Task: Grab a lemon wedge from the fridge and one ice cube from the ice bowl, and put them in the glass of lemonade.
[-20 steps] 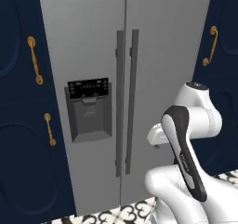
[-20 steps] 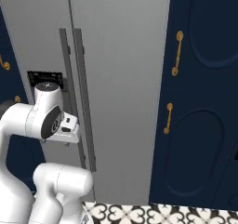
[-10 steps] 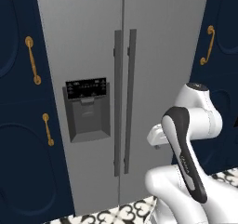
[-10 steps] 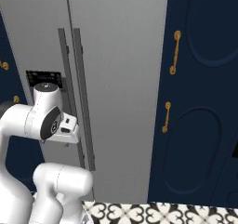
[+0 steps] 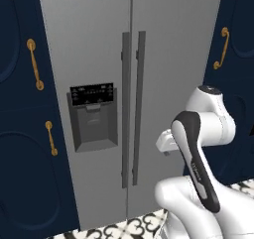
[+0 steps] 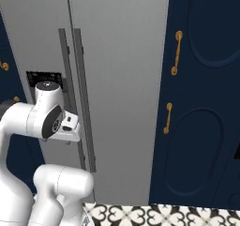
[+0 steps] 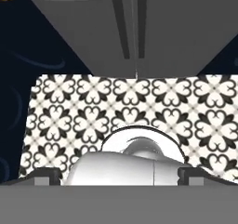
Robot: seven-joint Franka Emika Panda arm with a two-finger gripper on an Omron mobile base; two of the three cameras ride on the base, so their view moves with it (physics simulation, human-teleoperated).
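1. At the far left of the left base view stand navy cupboard doors with brass handles; judging by their upright pulls, they are side-hinged storage and play no part in this task.
2. Next comes the fridge, a tall grey steel unit with both doors shut. Its black dispenser panel sits in the left door, at about the height of the robot's folded elbow.
3. The 2 long dark-grey vertical handles run side by side along the centre seam, so each door probably swings outward from the middle.
4. The lemon wedge presumably lies inside the fridge behind the closed doors; it cannot be seen, so its exact shelf cannot be told.
5. The end effector points down at the patterned floor tiles, with the fridge's foot and the lower ends of the handles at the top of the hand view. Its 2 dark fingertips stand spread wide apart and grip nothing.
6. The arm is folded close to the base, the wrist near the handles but apart from them. My judgement: the task is at its start, and the next step is raising the end effector to a handle.
7. On the right, more navy cupboard doors flank the fridge.
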